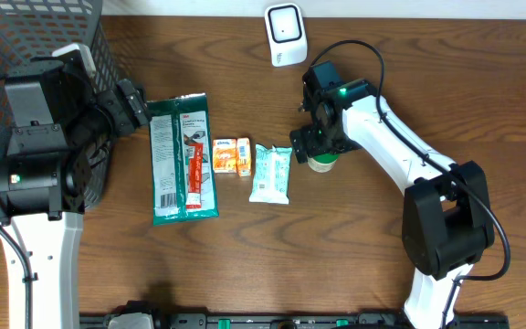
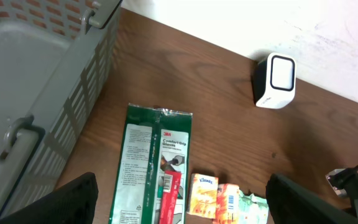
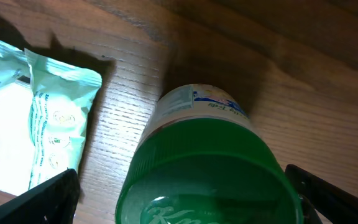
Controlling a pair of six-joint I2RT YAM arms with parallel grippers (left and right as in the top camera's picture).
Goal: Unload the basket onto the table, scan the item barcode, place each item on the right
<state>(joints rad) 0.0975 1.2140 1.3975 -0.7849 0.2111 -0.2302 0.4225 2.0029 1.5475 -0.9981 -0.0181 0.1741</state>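
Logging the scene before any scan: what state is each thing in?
scanner, standing upright
jar, upright, green lid on, ungripped
wipes pack, lying flat
tissue box, lying flat
gloves pack, lying flat
basket, upright
left gripper, open, empty
right gripper, open, straddling the jar

My right gripper (image 3: 185,199), jaws wide, straddles the green-lidded white plastic jar (image 3: 210,168). The pale mint tissue packet (image 3: 23,118) lies just beside one finger, crowding that side. Bare brown wooden table (image 1: 281,100) lies open between the jar and the white box-shaped scanner (image 1: 285,35).
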